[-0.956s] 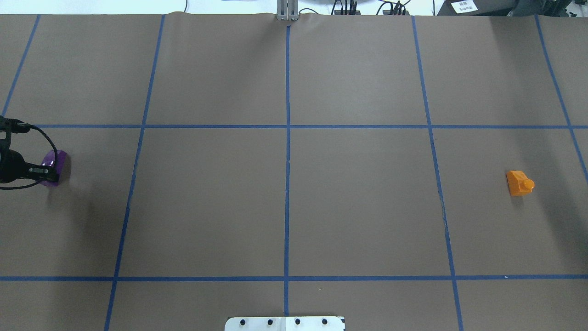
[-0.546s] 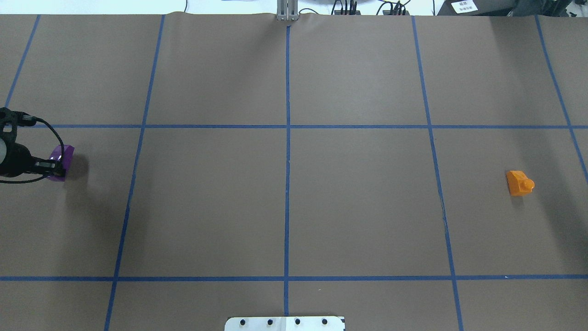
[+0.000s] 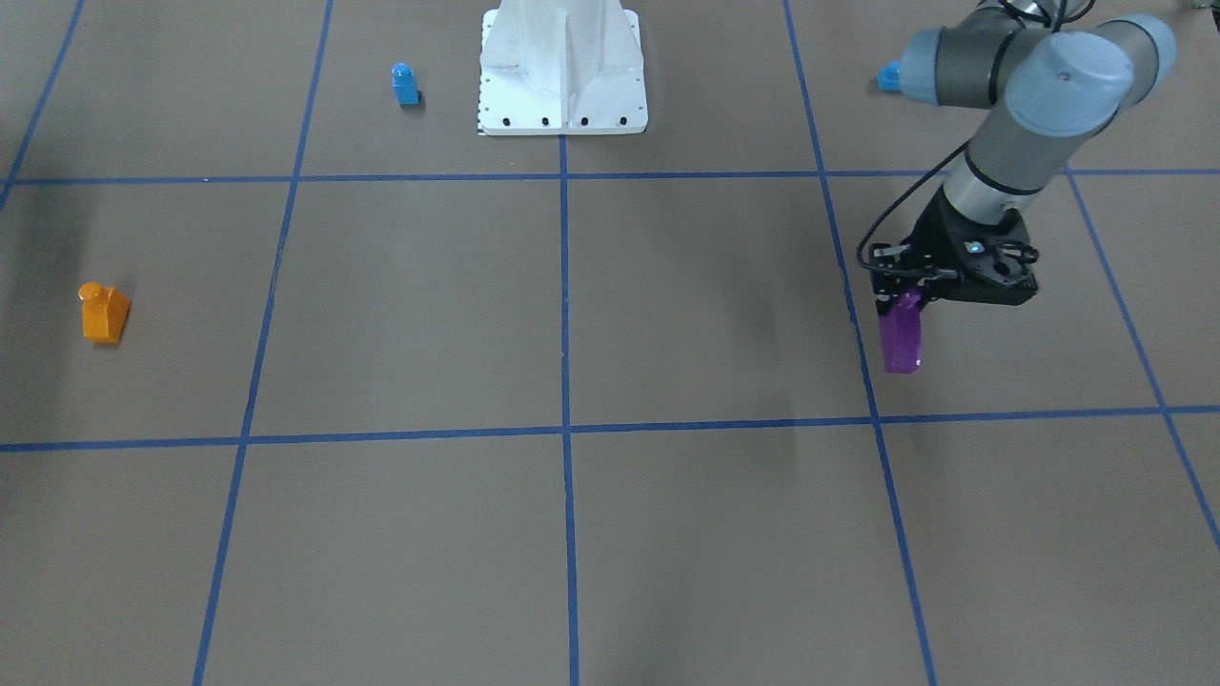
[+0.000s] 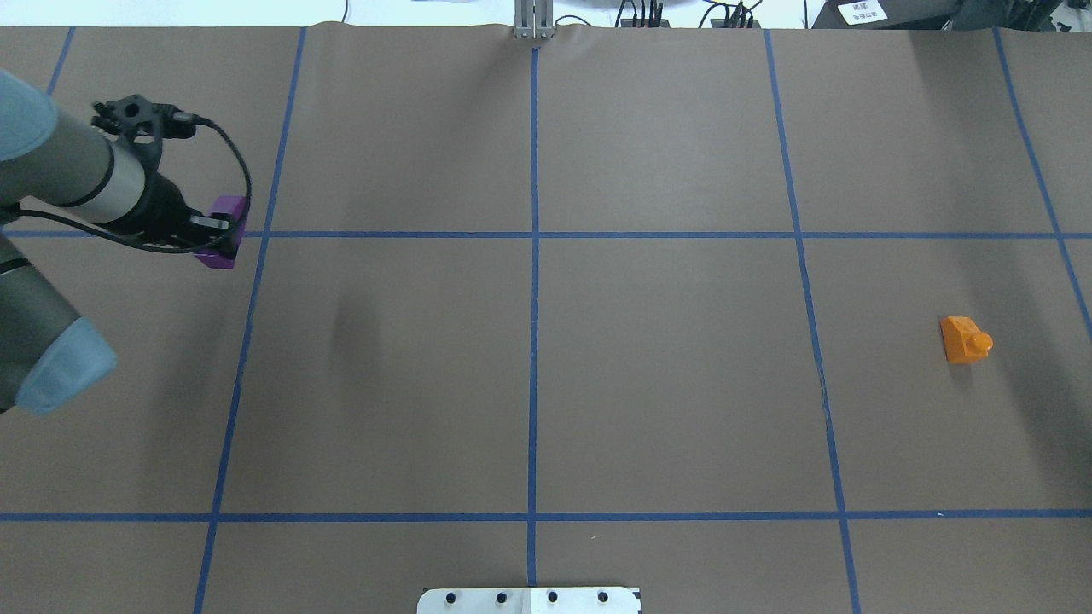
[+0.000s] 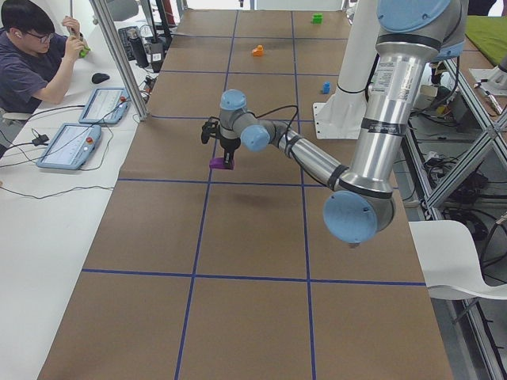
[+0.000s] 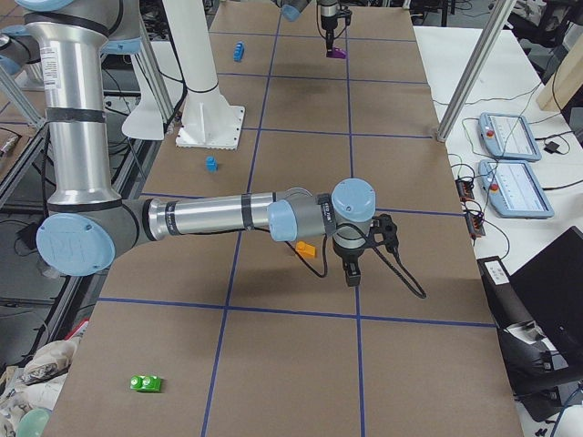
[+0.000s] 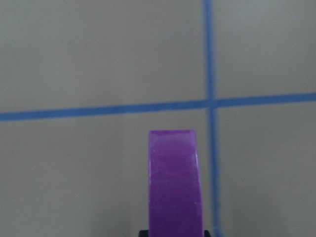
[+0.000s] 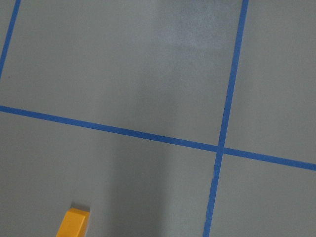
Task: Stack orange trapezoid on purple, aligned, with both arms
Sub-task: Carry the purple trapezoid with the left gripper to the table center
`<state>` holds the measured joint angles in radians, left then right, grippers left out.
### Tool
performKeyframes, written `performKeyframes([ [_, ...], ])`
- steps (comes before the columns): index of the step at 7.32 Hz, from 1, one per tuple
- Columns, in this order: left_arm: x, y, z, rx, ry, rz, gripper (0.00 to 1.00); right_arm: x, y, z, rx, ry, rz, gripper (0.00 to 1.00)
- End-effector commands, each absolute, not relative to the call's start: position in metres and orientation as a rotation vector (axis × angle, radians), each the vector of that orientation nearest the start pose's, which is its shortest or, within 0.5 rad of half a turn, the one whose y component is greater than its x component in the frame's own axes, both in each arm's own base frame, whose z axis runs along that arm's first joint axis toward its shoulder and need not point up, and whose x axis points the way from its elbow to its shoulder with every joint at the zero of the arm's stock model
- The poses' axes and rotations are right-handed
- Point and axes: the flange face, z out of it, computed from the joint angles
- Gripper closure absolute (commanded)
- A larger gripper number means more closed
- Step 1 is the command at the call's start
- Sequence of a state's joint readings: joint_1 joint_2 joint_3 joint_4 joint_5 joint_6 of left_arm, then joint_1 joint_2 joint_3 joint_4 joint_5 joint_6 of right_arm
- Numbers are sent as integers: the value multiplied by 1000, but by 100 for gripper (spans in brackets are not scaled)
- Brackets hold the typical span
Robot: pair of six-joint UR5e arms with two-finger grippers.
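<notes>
Holding the purple (image 3: 901, 338) clamped in my left end effector (image 3: 907, 303), I should keep it steady and set it down squarely near mid-table (image 3: 667, 524).

Front-facing: it hangs beneath the end effector; the orange trapezoid (image 3: 103, 312) sits far across.

Overhead: my left forearm reaches forward, wrist pointing down.

Right side: my right end effector (image 6: 352, 271) hovers just beside the orange trapezoid; its opening I cannot tell.

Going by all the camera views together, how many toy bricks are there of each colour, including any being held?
purple brick: 1
orange brick: 1
blue bricks: 2
green brick: 1
Total: 5
</notes>
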<state>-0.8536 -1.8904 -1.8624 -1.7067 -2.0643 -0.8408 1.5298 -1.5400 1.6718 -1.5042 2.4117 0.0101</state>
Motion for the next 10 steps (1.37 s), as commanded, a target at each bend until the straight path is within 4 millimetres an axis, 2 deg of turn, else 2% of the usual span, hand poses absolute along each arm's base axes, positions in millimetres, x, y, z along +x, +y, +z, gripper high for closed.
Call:
performKeyframes([
  [1,409,-498,242,243,887,177,100,38,-514,584,159,-847,-108,0],
  [2,456,-489,219,289,862,209,100,38,-514,585,157,-847,-109,0],
  [3,500,-490,186,326,850,231,100,38,-515,593,143,-847,-101,0],
  [4,550,-499,162,308,838,253,100,37,-517,593,142,-847,-103,0],
  [5,584,-516,133,302,818,253,100,37,-517,591,145,-847,-104,0],
  [6,603,-516,139,294,811,258,100,37,-517,594,141,-847,-102,0],
  [7,615,-520,152,313,817,258,100,37,-518,594,139,-849,-102,0],
  [8,632,-512,161,312,830,271,100,37,-518,593,140,-850,-101,0],
  [10,638,-511,172,304,816,285,100,37,-518,593,140,-850,-101,0],
])
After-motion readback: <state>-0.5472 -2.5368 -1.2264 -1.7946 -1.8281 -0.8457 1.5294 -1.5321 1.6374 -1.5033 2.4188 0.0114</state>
